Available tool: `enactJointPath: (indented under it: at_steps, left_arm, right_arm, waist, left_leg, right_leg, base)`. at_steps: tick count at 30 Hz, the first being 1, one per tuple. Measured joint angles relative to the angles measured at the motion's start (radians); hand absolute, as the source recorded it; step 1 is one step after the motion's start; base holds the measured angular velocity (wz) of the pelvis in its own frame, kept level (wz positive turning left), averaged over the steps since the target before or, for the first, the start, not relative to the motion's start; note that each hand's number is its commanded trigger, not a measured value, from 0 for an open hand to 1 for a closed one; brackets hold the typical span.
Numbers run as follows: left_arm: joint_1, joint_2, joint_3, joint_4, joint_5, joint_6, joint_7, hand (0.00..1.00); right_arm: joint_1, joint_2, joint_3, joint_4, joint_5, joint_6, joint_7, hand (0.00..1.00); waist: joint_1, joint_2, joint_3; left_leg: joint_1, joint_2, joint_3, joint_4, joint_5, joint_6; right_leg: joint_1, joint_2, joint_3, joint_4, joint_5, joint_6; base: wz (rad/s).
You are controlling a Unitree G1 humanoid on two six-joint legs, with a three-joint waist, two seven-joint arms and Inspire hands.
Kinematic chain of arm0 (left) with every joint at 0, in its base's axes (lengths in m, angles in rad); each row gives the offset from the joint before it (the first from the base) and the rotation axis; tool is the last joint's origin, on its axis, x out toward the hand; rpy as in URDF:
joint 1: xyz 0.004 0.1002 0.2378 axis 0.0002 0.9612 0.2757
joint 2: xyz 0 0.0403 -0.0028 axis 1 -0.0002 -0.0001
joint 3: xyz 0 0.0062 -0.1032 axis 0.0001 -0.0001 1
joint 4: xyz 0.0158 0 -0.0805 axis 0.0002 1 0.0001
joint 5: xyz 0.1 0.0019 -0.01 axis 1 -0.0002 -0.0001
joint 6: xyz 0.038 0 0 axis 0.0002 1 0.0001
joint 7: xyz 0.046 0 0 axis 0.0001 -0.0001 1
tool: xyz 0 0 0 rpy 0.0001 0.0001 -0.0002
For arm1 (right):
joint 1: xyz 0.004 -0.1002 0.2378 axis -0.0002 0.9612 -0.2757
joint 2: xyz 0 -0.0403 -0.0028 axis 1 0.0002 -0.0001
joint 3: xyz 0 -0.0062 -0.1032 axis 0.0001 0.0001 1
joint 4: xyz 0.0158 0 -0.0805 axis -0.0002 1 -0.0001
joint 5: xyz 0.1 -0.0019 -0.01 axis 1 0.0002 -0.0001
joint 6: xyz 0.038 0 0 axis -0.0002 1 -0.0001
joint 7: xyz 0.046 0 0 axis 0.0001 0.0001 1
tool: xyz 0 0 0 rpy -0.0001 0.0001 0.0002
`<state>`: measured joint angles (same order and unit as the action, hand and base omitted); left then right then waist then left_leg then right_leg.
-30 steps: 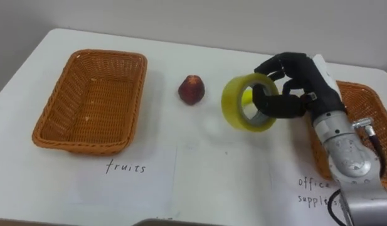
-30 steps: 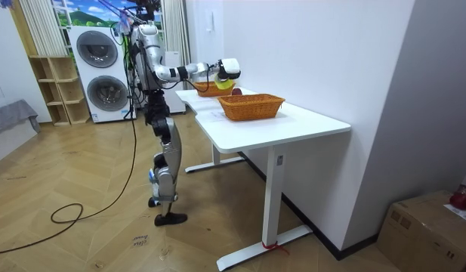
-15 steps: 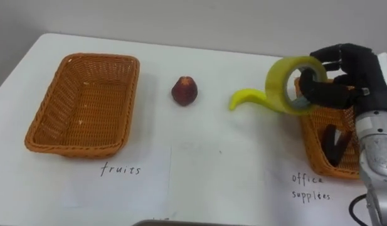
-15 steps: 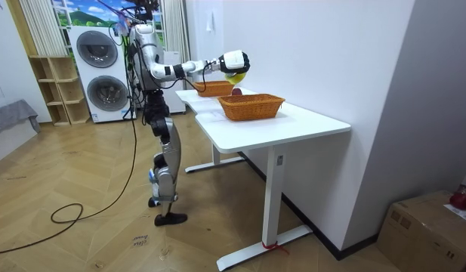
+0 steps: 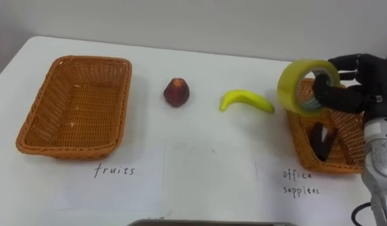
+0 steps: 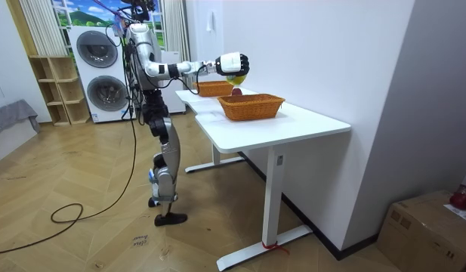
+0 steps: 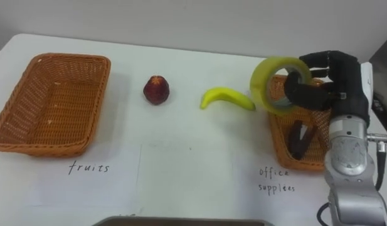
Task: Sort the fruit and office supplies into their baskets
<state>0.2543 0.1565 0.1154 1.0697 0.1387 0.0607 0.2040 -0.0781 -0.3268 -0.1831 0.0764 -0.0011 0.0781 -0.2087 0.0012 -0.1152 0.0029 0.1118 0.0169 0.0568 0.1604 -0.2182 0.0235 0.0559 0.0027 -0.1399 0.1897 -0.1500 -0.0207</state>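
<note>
The robot stands on the wooden floor at the side of a long white rectangular table [image 5: 199,72], its right arm stretched out level above the tabletop. Two stacked white washing machines [image 6: 104,75] stand against the wall behind it. On the table's left side sits a large, empty rectangular basket of woven orange-brown wicker [image 5: 74,107], with a white paper sheet bearing a handwritten label [image 5: 111,182] laid in front of it. On the right side sits a second wicker basket of the same weave [image 5: 300,135], and a second handwritten label [image 5: 296,182] lies before it. The robot's dark right hand [image 5: 353,94] hangs in the air over this right-hand basket, raised clear of it. Its fingers are curled round a wide roll of translucent yellow adhesive tape [image 5: 288,88], and the thumb reaches into the core. The roll stands on edge above the basket's left rim, with its opening turned towards the camera. A curved yellow banana [image 5: 246,100] lies on the bare table just left of that basket, apart from it. Farther left, between the banana and the empty basket, rests a small round dark-red fruit [image 5: 176,92]. Inside the right basket lies a small black object [image 5: 320,141], whose kind I cannot tell.
</note>
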Motion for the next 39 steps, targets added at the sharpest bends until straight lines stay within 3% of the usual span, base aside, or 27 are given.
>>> enactJointPath:
  at_steps: [9,14,19,39]
  left_arm:
    - [0.009,0.001,0.008,-0.013,-0.008,0.005,-0.002,0.0]
    - [0.013,0.005,0.011,-0.014,-0.007,0.01,-0.002,0.0]
    - [0.013,0.008,0.011,-0.025,-0.007,0.021,-0.001,0.0]
    - [0.033,0.011,0.038,-0.07,0.01,0.028,0.01,0.0]
  right_arm:
    - [0.0,0.0,-0.014,0.062,-0.001,0.001,-0.007,1.0]
    - [0.0,0.0,-0.015,0.076,-0.002,0.004,-0.007,1.0]
    - [0.0,0.0,-0.015,0.076,-0.003,0.008,-0.007,1.0]
    - [0.001,-0.002,-0.04,0.102,-0.048,0.019,-0.004,1.0]
  waist:
    - [-0.008,-0.009,-0.0028]
    - [-0.027,0.0,0.0006]
    - [-0.037,0.012,-0.0053]
    - [-0.048,0.012,-0.0056]
  left_leg:
    - [0.0,0.0,0.008,-0.001,0.0,0.0]
    - [0.002,0.003,0.01,-0.009,0.0,0.0]
    - [0.003,0.003,0.012,-0.01,0.0,0.0]
    - [0.005,0.003,0.022,-0.01,0.0,0.0]
  right_leg:
    - [-0.001,0.001,0.0,-0.004,0.0,0.0]
    - [-0.003,0.001,0.001,-0.004,0.0,0.0]
    - [-0.003,0.001,0.001,-0.004,0.0,0.0]
    - [-0.004,0.003,0.009,-0.003,0.0,0.0]
  base:
    - [0.0]
    - [-0.01]
    - [0.0]
    - [0.0]
